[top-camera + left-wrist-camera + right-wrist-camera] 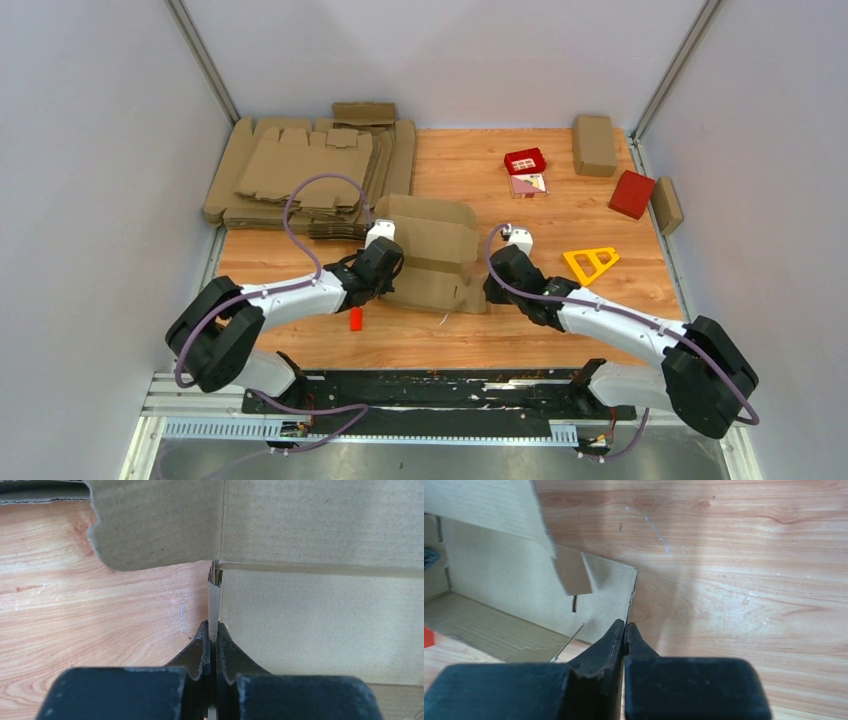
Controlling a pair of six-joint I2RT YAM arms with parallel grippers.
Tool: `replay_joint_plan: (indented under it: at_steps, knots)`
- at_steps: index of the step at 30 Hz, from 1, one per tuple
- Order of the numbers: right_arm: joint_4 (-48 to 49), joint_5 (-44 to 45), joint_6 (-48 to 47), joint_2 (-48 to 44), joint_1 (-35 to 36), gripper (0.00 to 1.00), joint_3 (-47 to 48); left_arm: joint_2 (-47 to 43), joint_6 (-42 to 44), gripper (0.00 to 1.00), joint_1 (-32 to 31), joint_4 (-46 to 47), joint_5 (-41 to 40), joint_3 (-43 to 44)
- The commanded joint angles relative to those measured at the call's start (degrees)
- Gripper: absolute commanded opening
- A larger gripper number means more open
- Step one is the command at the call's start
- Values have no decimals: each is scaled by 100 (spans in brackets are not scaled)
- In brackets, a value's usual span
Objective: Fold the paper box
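The paper box [435, 250] is a brown cardboard cut-out, partly raised, lying mid-table between both arms. My left gripper [391, 272] is at its left edge. In the left wrist view the gripper [213, 629] is shut on a thin upright cardboard edge of the box [320, 620]. My right gripper [488, 290] is at the box's right side. In the right wrist view that gripper [625, 626] is shut, with the side-panel edge of the box [499, 575] running down into the fingertips.
A stack of flat cardboard sheets [300, 170] lies at the back left. Folded brown cartons [594, 145] [666, 205], two red boxes [525, 161] [632, 193] and a yellow triangular frame [591, 263] lie at the right. A small red piece [355, 319] lies near the left arm.
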Motion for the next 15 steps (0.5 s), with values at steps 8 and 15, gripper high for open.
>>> replay_joint_plan:
  at_steps: [8,15]
  knots:
    - [391,-1098,-73,-409,6,0,430,523,-172,0,13,-270,-47,572]
    - [800,-1733,-111,260,6,0,805,603,-179,0,13,-309,46,631]
